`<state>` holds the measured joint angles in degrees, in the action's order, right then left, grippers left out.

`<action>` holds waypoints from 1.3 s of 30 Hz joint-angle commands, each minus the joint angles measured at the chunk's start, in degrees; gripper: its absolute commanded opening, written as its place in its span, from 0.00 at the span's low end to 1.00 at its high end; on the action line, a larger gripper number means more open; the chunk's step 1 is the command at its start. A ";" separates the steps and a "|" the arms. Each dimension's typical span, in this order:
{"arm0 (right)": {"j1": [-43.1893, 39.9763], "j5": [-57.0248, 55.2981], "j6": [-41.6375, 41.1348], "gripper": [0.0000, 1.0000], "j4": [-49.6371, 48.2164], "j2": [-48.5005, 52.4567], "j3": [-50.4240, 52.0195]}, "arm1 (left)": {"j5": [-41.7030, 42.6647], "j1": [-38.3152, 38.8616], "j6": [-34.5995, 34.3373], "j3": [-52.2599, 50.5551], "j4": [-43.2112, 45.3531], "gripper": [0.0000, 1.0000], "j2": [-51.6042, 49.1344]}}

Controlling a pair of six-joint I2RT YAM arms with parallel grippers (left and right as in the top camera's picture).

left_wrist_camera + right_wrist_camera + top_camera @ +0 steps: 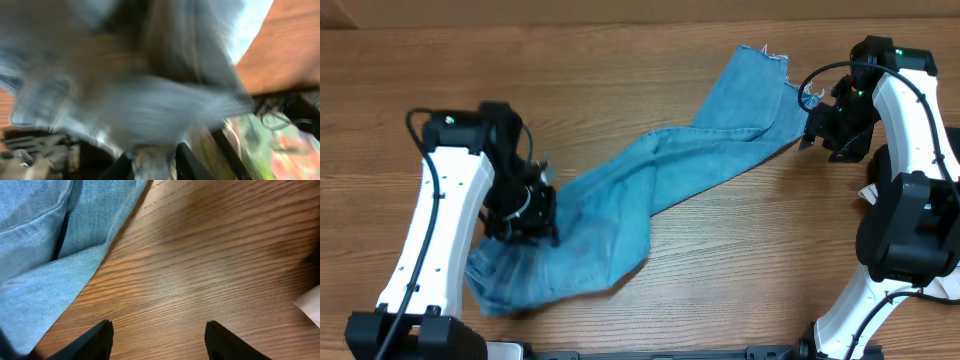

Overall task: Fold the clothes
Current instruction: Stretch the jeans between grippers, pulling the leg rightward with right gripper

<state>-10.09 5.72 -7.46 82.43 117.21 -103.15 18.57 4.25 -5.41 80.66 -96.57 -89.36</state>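
Light blue jeans [650,175] sprawl across a wooden table [620,60]. The left fingers [192,165] are opening over the waist end; the right fingers [97,342] are spread above wood beside 1 leg.

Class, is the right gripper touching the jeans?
No. Right wrist view: right gripper open over bare table, jeans edge right beside one finger.

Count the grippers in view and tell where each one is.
2. The left gripper is above the jeans' wide end, at left. The right gripper hangs open over bare table beside a jeans leg, at right. None seems hidden.
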 commanded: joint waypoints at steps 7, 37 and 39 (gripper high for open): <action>-0.15 4.92 3.78 0.63 -2.25 -1.92 -1.05 | 19.87 7.13 19.56 -3.98 1.86 0.31 1.75; 5.66 15.98 -0.44 0.04 -33.46 16.41 -10.38 | 11.50 11.54 16.81 -2.71 4.74 0.04 2.03; 4.79 19.30 -3.43 0.04 -32.70 16.31 -21.27 | 8.37 11.54 15.21 -2.71 7.10 0.04 2.03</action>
<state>-4.47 20.38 -6.46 50.28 134.15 -110.83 31.68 15.40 11.94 76.55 -91.64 -88.82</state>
